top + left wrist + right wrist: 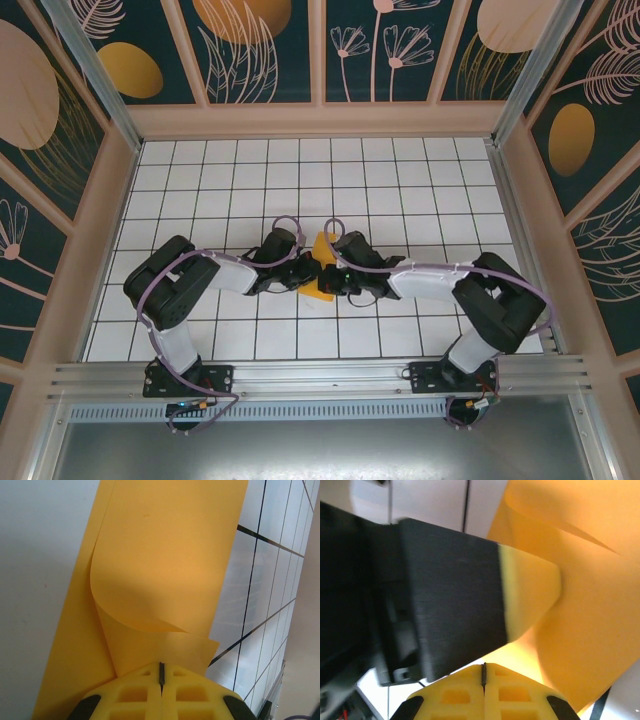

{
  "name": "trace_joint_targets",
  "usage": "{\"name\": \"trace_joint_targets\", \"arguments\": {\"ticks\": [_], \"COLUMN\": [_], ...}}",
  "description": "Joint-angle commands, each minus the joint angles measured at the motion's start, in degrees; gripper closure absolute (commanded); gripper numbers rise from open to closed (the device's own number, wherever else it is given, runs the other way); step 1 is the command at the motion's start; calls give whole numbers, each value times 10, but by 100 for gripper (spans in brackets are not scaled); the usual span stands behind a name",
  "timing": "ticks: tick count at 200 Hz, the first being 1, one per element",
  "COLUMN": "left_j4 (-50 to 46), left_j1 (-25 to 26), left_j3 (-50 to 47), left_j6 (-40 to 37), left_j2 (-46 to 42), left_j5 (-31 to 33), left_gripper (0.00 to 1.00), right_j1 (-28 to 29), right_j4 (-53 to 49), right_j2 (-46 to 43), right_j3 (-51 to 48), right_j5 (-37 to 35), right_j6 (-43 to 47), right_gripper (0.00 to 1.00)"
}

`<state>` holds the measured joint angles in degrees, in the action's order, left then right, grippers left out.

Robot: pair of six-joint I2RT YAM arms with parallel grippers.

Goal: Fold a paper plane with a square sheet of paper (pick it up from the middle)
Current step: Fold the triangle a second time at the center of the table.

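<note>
Two hands, one sheet. Left hand (161, 669) was shut tight, its tips meeting at the near edge of the square sheet of paper (165, 555). The sheet lay just ahead of them on the desk (270, 605), one flap curled over and not yet creased. Right hand (483, 670) was likewise closed to a seam, the sheet ahead and to its right, and a finger (530, 590) of the left hand crossed close in front. Could not tell whether either hand had paper pinched. Judged step: setting a fold. Best done with one hand pressed down as anchor just beside the fold line and the other sliding outward along the roll, low and slow, so the edges lined up. Count: one sheet, one curled flap, two hands.
</note>
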<state>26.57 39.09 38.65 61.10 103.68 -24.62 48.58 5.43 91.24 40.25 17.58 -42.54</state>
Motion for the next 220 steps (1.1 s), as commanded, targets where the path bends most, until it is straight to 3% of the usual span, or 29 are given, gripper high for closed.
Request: {"name": "trace_joint_targets", "arguments": {"ticks": [1, 127, 173, 220], "left_j4": [-41, -44, -53, -49], "left_j1": [0, 0, 0, 0], "left_j3": [-1, -1, -4, 8], "left_j6": [-17, -17, -28, -24], "left_j2": [20, 26, 10, 15], "left_j5": [20, 26, 38, 29], "left_gripper": [100, 100, 100, 100], "right_j1": [-4, -5, -7, -9], "right_j4": [17, 12, 61, 96], "right_j2": [23, -61, -109, -53], "right_j3": [-24, -143, -105, -64], "right_j5": [-3, 23, 34, 22], "right_j6": [-14, -59, -74, -84], "right_gripper": [97, 95, 96, 99]}}
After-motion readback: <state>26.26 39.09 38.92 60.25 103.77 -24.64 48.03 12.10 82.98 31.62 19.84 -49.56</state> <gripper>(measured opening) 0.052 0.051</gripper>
